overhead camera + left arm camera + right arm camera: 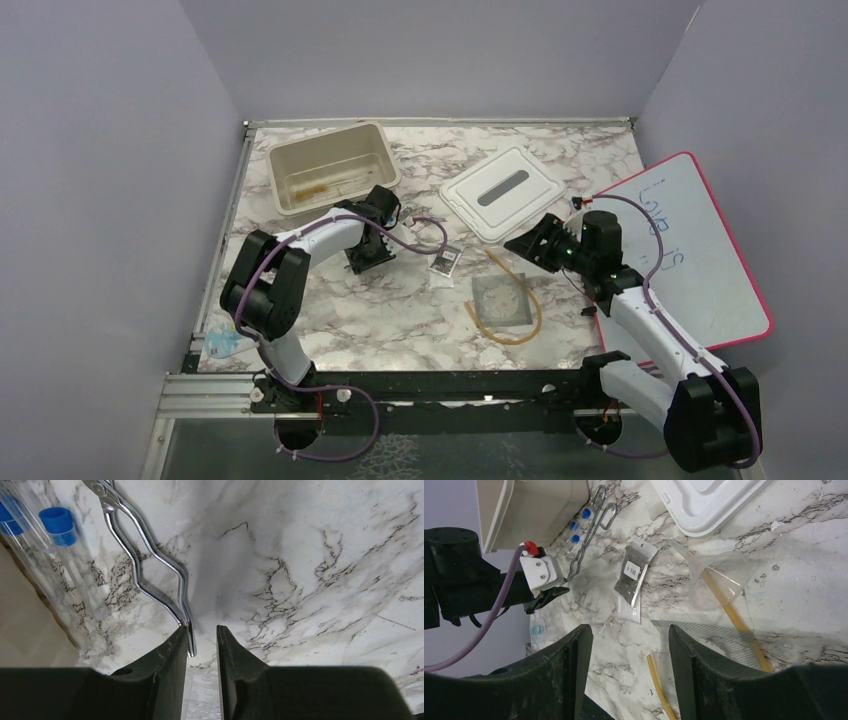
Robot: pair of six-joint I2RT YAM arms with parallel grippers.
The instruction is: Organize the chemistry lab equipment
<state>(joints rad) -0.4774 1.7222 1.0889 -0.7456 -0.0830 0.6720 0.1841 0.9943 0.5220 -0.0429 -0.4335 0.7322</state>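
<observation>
The metal tongs (145, 555) lie on the marble beside three clear test tubes with blue caps (60, 525). My left gripper (202, 627) is low over the table with its jaws narrowly apart. The tongs' tip end sits between them against the left finger (170, 655); the right finger stands clear of it. My right gripper (629, 627) hangs open and empty above the grey wire gauze (719, 635) and the amber tubing (729, 605). The black-and-white packet (631, 580) lies between the two arms, and a clear funnel (714, 580) rests by the tubing.
The beige bin (290, 160) stands at the back left, close behind the left gripper (368, 255). Its white lid (505, 190) lies at the back centre. The red-bordered whiteboard (690, 250) is on the right. A small blue-tinted bag (222, 340) lies at the front left corner.
</observation>
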